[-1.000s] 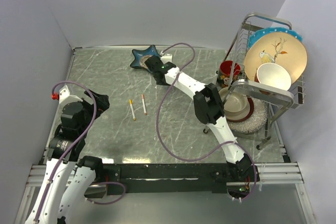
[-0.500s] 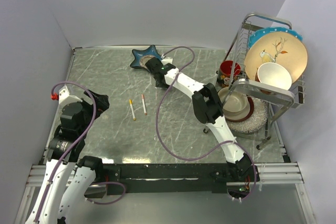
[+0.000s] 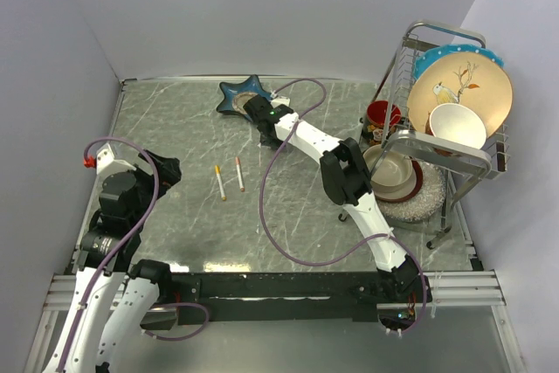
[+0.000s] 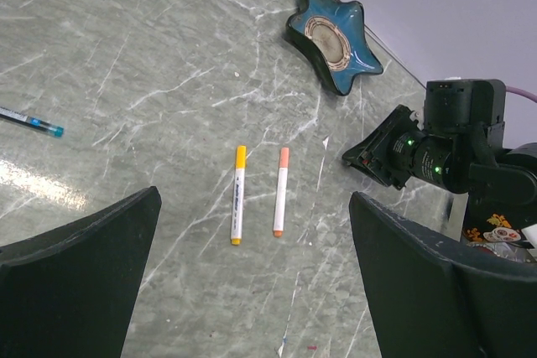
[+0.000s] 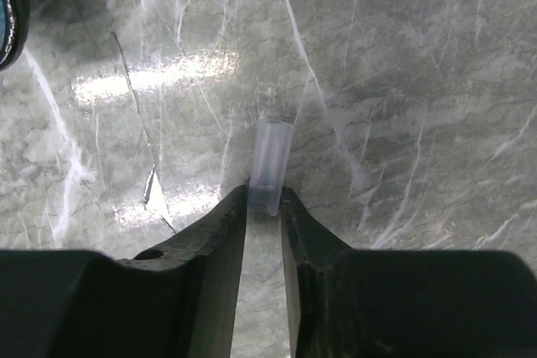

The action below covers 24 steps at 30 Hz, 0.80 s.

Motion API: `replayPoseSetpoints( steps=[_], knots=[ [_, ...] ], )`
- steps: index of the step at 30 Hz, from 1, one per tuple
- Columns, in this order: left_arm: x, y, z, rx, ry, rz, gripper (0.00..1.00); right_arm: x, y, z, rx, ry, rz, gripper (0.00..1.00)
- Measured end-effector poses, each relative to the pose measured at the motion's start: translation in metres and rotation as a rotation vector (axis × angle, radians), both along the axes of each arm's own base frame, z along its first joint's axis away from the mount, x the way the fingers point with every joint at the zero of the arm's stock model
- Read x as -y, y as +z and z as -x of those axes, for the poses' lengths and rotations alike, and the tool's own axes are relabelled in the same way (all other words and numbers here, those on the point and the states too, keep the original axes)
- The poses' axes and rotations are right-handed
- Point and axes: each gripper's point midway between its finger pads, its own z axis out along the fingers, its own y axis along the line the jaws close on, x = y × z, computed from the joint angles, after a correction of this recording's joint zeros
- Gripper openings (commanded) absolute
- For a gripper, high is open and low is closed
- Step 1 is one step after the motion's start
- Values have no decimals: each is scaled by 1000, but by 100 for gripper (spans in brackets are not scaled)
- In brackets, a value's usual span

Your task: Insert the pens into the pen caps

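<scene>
**Right arm stretched out, left arm folded back**

The right arm (image 3: pixel 349 179) reaches from its base towards the far left, with its wrist tipped down to the surface. The right gripper (image 5: pixel 264 200) has its jaws drawn narrow, the fingertips against both sides of a small clear tube (image 5: pixel 271 161). The left arm (image 3: pixel 118 203) sits folded near its base. The left gripper (image 4: pixel 254 199) holds its 2 fingers spread wide.

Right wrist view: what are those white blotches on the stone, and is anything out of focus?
Right wrist view: the blotches are light reflected off the glossy table; the small clear tube looks slightly soft. Left wrist view: a glare streak at lower left; the pens are sharp.
</scene>
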Motion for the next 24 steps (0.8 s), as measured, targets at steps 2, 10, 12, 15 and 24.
replayPoseSetpoints(
  steps=[2,10,12,15,24],
  knots=[
    [0,0,0,1,1,0,99,0,0,0,-2,1,-2,27],
    [-1,1,0,3,8,-2,99,-2,-2,-1,-2,26,-7,23],
    [-2,1,1,5,9,-1,99,-2,-2,-1,3,44,-6,23],
    [-2,2,1,8,11,-2,99,-3,-2,-1,11,75,3,22],
    [-5,2,1,9,26,-4,99,-6,-1,28,14,129,28,20]
  ],
)
